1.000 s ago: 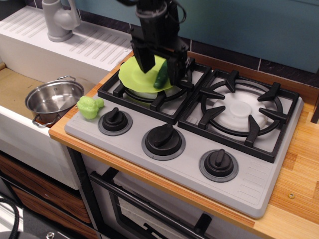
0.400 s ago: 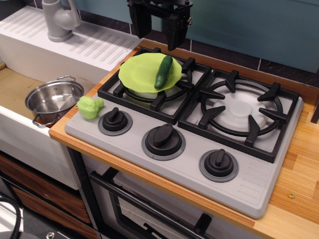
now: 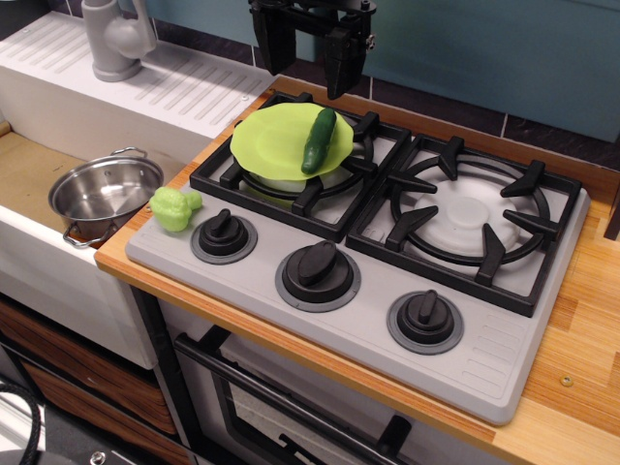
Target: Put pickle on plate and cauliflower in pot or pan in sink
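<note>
The dark green pickle (image 3: 317,140) lies on the right part of the lime-green plate (image 3: 276,140), which rests on the left stove burner. The pale lime-green cauliflower (image 3: 173,207) sits on the stove's front left corner, beside the left knob. The shiny steel pot (image 3: 105,194) stands empty in the tan sink (image 3: 29,174). My gripper (image 3: 307,53) hangs open and empty at the top of the frame, well above the plate's far edge.
Black grates cover the left burner and the right burner (image 3: 468,221). Three black knobs (image 3: 318,271) line the stove front. A grey faucet (image 3: 116,39) stands on the white drainboard behind the sink. Wooden counter (image 3: 581,320) lies to the right.
My gripper let go of the pickle on the plate and rose straight up, from around the pickle to well above the plate. Since 0.4 s ago it has barely moved.
</note>
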Controlling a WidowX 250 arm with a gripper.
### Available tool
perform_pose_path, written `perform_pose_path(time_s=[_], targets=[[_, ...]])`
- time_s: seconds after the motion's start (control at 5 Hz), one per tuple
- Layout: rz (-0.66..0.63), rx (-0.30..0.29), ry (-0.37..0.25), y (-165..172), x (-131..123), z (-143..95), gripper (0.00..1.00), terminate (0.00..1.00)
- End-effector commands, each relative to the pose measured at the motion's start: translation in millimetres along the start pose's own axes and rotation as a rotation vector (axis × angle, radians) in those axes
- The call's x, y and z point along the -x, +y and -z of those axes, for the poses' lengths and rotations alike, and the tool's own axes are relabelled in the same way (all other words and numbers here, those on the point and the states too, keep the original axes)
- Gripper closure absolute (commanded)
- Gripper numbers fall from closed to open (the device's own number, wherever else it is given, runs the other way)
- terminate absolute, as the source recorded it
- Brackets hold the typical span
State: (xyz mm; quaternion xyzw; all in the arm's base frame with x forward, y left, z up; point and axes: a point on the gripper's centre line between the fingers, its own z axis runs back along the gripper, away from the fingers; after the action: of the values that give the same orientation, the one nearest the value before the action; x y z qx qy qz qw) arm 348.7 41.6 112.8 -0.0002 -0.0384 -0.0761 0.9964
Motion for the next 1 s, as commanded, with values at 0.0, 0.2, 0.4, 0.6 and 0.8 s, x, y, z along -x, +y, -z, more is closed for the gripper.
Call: perform_pose_path(time_s=[0.0,0.2,0.4,0.6,0.8], targets=[[-0.011,-0.039,-0.151,8,8,-29,0.00,0.00],[-0.035,-0.068,-0.209,15,28,-29,0.00,0.00],[-0.046,-0.068,-0.243,23,40,-27,0.00,0.00],[-0.057,-0.077,-0.282,33,50,-22,0.00,0.00],[-0.068,-0.085,-0.305,42,61,-16,0.00,0.00]])
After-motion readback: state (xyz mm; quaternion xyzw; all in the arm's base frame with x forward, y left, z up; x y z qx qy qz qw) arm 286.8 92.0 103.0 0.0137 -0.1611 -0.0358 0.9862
